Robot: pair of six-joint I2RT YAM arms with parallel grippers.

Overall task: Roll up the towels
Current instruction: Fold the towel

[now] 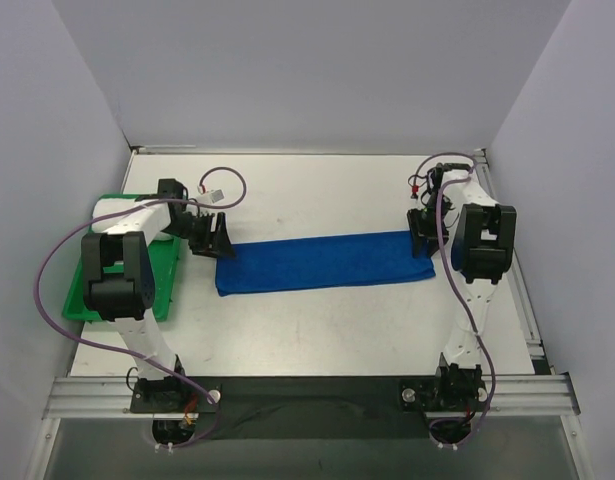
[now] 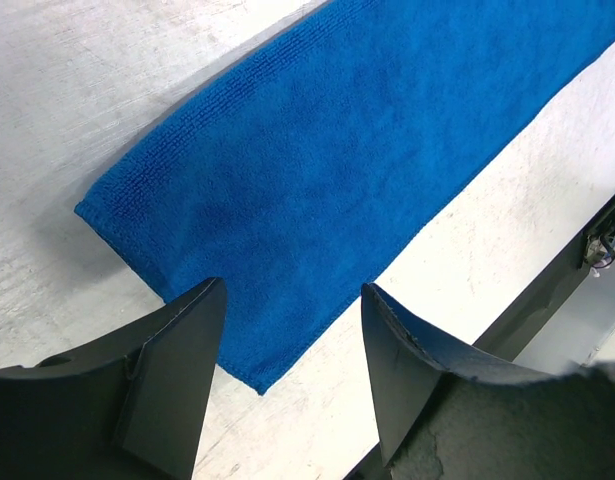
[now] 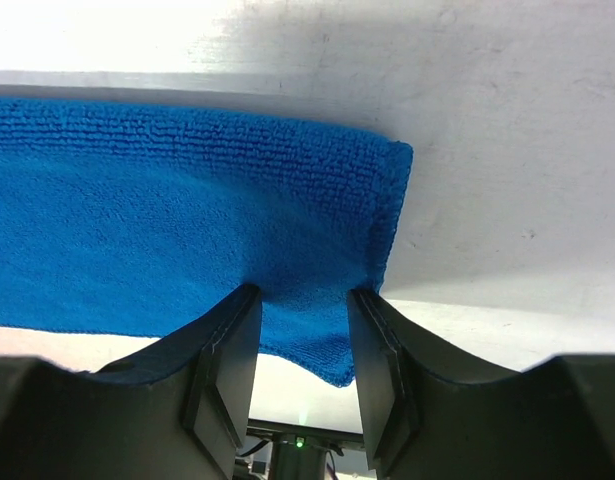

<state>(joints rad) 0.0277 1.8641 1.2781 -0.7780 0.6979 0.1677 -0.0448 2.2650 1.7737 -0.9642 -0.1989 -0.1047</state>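
A blue towel (image 1: 322,262) lies flat on the white table as a long folded strip running left to right. My left gripper (image 1: 222,240) is open at its left end. In the left wrist view (image 2: 292,290) the fingers straddle the towel's near left corner (image 2: 257,385), and the towel (image 2: 367,160) stretches away beyond them. My right gripper (image 1: 424,240) is open at the right end. In the right wrist view (image 3: 304,292) the fingers stand on either side of the towel's end strip (image 3: 167,230), with the corner (image 3: 342,378) between them.
A green tray (image 1: 82,290) sits at the left table edge behind my left arm, with a white roll-like object (image 1: 112,207) in it. Grey walls close the left, right and back. A metal rail (image 1: 307,390) runs along the near edge.
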